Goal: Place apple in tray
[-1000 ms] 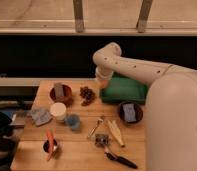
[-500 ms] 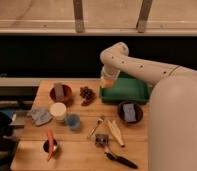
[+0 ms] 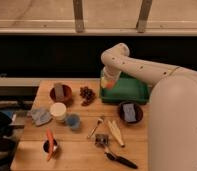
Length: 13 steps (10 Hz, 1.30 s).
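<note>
The apple (image 3: 108, 85), small, round and orange-yellow, sits clamped in the closed claw (image 3: 108, 83) at the arm's tip, held over the left edge of the green tray (image 3: 134, 92) at the back of the desk (image 3: 82, 150).

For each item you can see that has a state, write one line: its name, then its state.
tool: shut on the apple, at the tray's left end
apple: held, above the tray
tray: green, upright on the table
carrot: resting across a small dark bowl
</note>
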Motion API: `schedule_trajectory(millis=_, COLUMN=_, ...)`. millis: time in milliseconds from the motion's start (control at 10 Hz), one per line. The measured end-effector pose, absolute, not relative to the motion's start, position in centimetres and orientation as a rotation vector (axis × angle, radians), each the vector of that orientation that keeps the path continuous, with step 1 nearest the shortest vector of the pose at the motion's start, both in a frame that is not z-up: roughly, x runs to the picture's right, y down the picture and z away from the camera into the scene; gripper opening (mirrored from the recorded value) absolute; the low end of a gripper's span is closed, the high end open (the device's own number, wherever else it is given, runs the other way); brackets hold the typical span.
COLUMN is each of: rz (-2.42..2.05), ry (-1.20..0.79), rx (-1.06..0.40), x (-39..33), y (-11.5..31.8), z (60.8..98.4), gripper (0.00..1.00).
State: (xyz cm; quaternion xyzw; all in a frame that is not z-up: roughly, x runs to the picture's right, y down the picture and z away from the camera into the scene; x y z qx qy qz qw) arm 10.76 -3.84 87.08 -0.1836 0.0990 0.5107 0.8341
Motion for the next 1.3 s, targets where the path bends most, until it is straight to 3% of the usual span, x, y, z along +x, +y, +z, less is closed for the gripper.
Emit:
schedule_trajectory(millis=300, rz=1.210, ry=0.215, rx=-0.390, x=14.6, y=-2.8, z=90.9, gripper=0.00)
schedule_trajectory(millis=600, rz=1.269, ry=0.231, rx=-0.426, x=16.6, y=-1.7, z=97.1, gripper=0.03)
schedule_trajectory(millis=900, rz=1.307, ry=0.248, rx=-0.451, x=17.5, y=-1.3, z=100.2, gripper=0.31)
schedule_trajectory(millis=1200, rz=1.312, ry=0.245, rx=-0.441, x=17.5, y=-1.9, z=99.2, gripper=0.61)
schedule_trajectory(millis=1300, rz=1.308, ry=0.241, rx=-0.438, x=17.3, y=-1.9, z=98.7, gripper=0.78)
